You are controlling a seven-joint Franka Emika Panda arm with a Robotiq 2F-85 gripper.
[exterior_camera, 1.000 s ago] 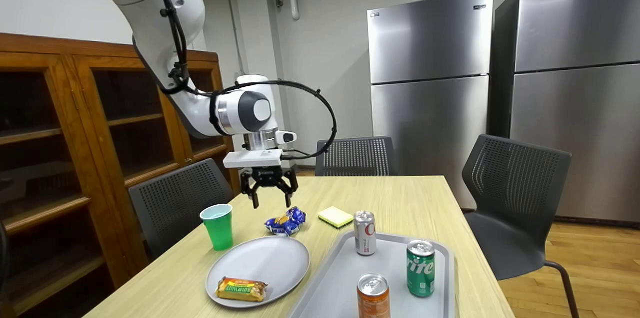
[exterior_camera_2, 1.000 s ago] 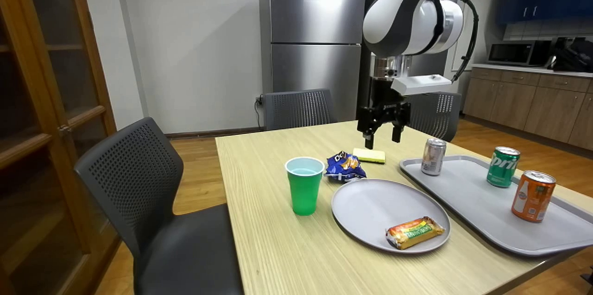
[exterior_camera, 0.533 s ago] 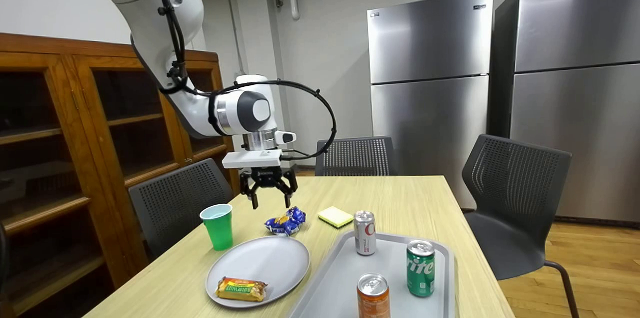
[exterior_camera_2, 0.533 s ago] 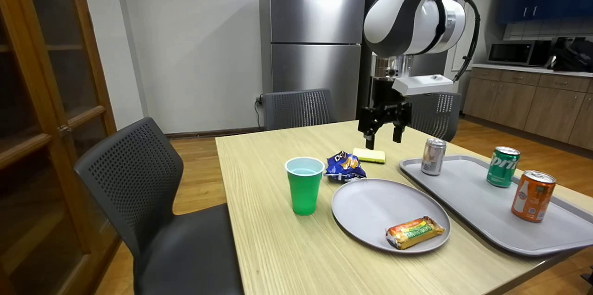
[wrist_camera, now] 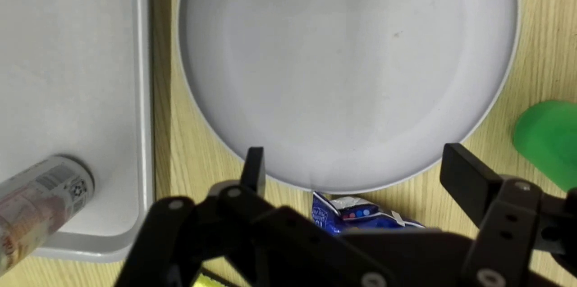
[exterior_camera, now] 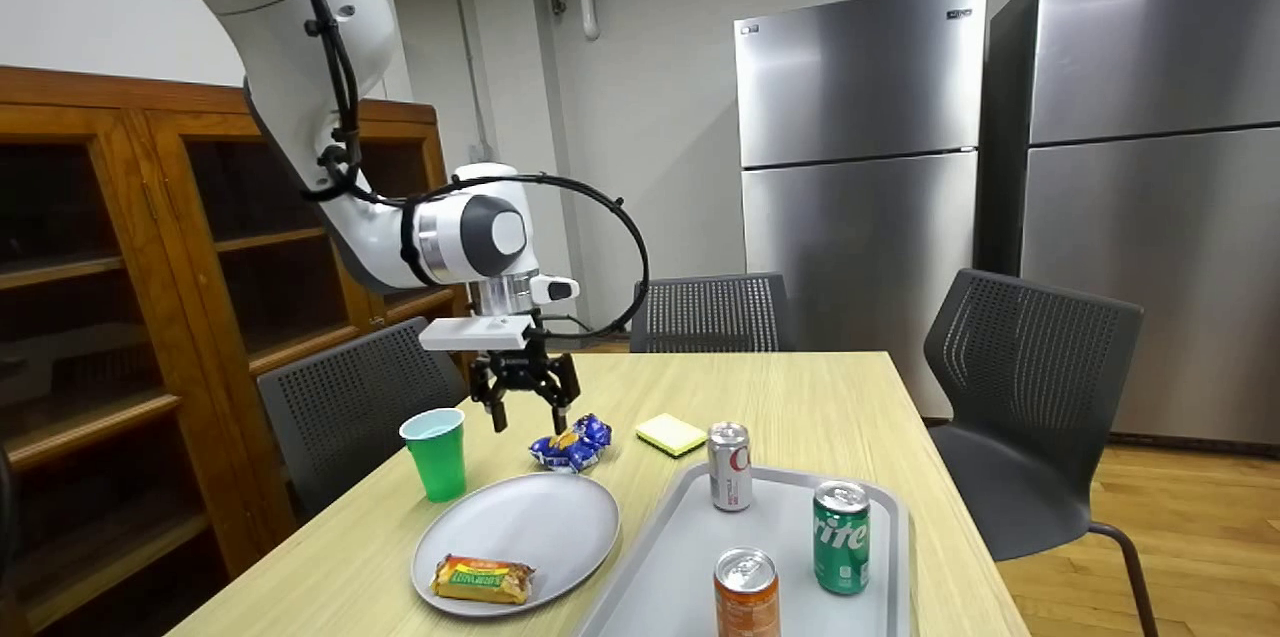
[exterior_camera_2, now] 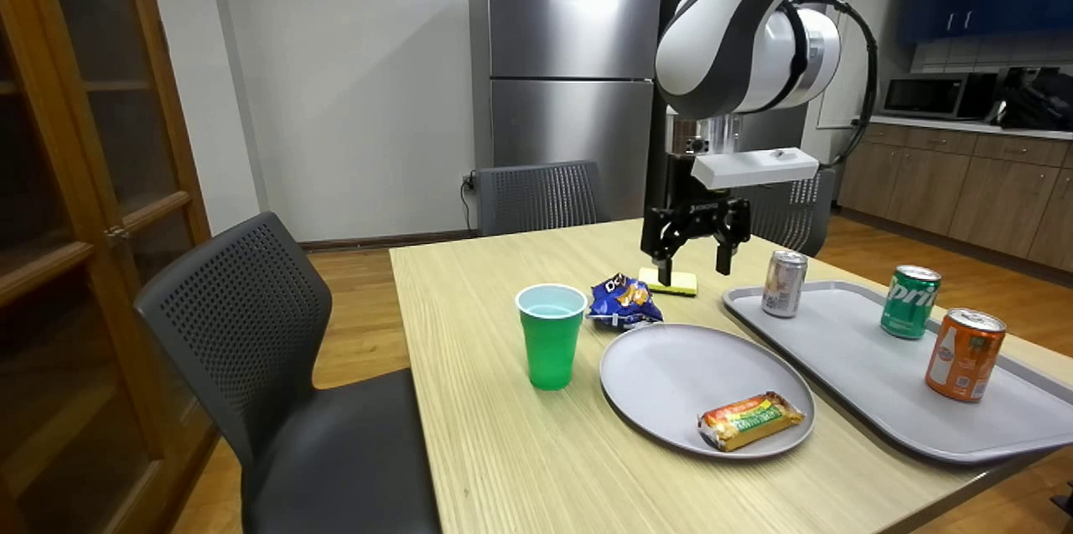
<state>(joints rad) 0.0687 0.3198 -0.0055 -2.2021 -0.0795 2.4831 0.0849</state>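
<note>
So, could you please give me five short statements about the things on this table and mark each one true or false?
1. The wrapped bar lies on the round plate. True.
2. The gripper is closed on the blue snack bag. False: it is open and holds nothing; the blue snack bag lies on the table.
3. A silver can, a green can and an orange can stand on the tray. True.
4. The green cup lies on its side. False: it stands upright.
5. The yellow sponge lies on the table, off the tray. True.
</note>
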